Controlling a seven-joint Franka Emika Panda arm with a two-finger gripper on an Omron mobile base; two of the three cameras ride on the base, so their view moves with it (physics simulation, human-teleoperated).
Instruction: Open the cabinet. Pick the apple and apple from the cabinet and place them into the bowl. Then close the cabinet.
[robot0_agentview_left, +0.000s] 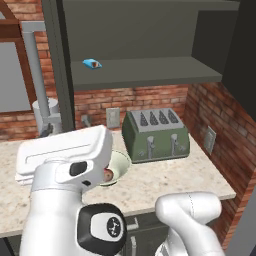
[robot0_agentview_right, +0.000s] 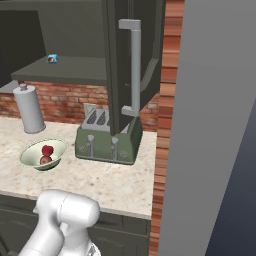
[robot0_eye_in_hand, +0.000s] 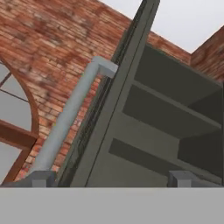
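Observation:
Both doors of the dark grey cabinet stand swung out. The left door is edge-on in the hand view, and its silver handle runs down toward my left fingertip. My gripper is open, fingertips wide apart, with the door's edge between them and nothing held. The pale bowl sits on the counter left of the toaster with two red apples inside. In the left base view my arm hides part of the bowl, and one apple peeks out.
A small blue packet lies on the cabinet's lower shelf. A green toaster stands under the cabinet. The right door juts out over it, with its handle facing outward. A grey canister stands at the back of the counter. A brick wall closes the right side.

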